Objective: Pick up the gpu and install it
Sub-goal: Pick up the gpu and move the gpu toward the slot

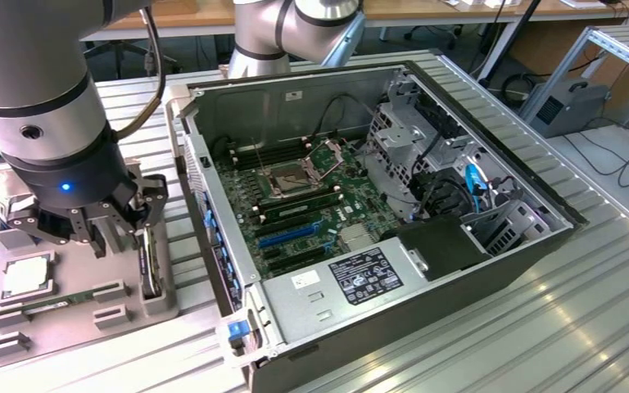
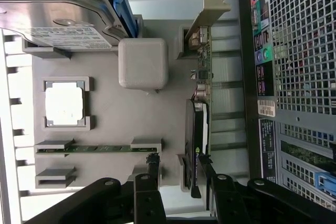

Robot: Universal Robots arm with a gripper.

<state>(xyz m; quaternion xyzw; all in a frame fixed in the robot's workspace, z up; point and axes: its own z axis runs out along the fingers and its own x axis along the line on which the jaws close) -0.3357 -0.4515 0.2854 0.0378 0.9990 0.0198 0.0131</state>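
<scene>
Wrist view, claw wide apart, one finger over upright gpu; nothing gripped, grey tray beneath

The parts tray lies on the tabletop, just beside the computer case, on the exterior view's left. On the tray, the gpu stands on edge along the case-side rim. The CPU and RAM stick sit mid-tray, and the hard drive is at one end. The gripper hangs over the tray, one of its spread fingers over the gpu.
</scene>
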